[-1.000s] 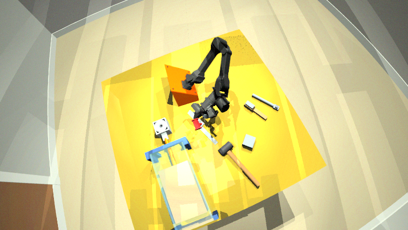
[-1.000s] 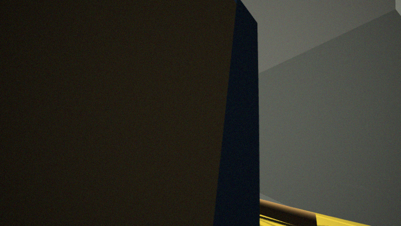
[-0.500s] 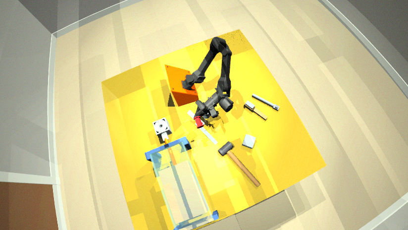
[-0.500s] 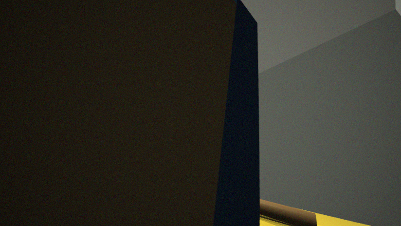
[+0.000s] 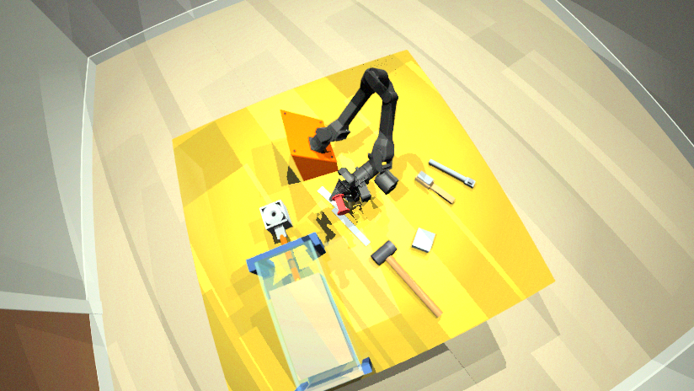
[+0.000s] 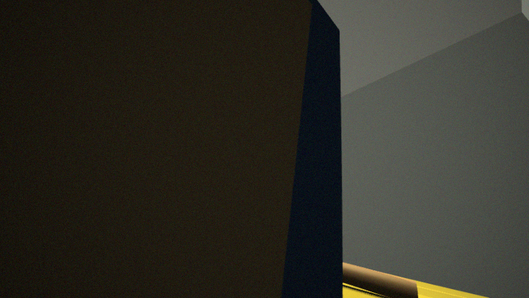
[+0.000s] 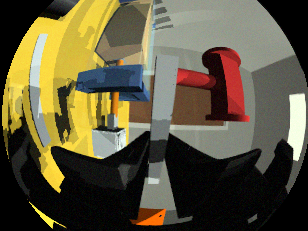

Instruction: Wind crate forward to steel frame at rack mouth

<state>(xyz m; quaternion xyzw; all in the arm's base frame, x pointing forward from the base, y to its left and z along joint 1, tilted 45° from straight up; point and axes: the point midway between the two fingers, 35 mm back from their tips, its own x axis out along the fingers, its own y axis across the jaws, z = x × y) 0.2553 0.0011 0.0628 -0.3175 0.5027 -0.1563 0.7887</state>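
Observation:
My gripper (image 5: 340, 192) (image 7: 159, 144) is shut on the grey bar of the winch handle (image 7: 164, 101), above the bench. Its red knob (image 5: 341, 204) (image 7: 227, 86) sticks out to the side. I cannot make out the square key. The winch (image 5: 273, 213) (image 7: 108, 142), a pale block with a round hole on top, stands apart from the handle. An orange strap (image 5: 295, 271) (image 7: 115, 104) runs from it to the pale crate (image 5: 311, 325) (image 7: 125, 31), which looks flat inside the clear cubby. A gap shows between the crate's front and the blue mouth frame (image 5: 286, 252) (image 7: 110, 80).
A flat pale strip (image 5: 357, 233) (image 7: 36, 84) lies on the bench below the gripper. A mallet (image 5: 413, 285), a metal block (image 5: 424, 240), a brush-like tool (image 5: 439, 192) and a bar-shaped tool (image 5: 449, 172) lie right. An orange block (image 5: 308, 138) stands behind. The exterior view is mostly blocked.

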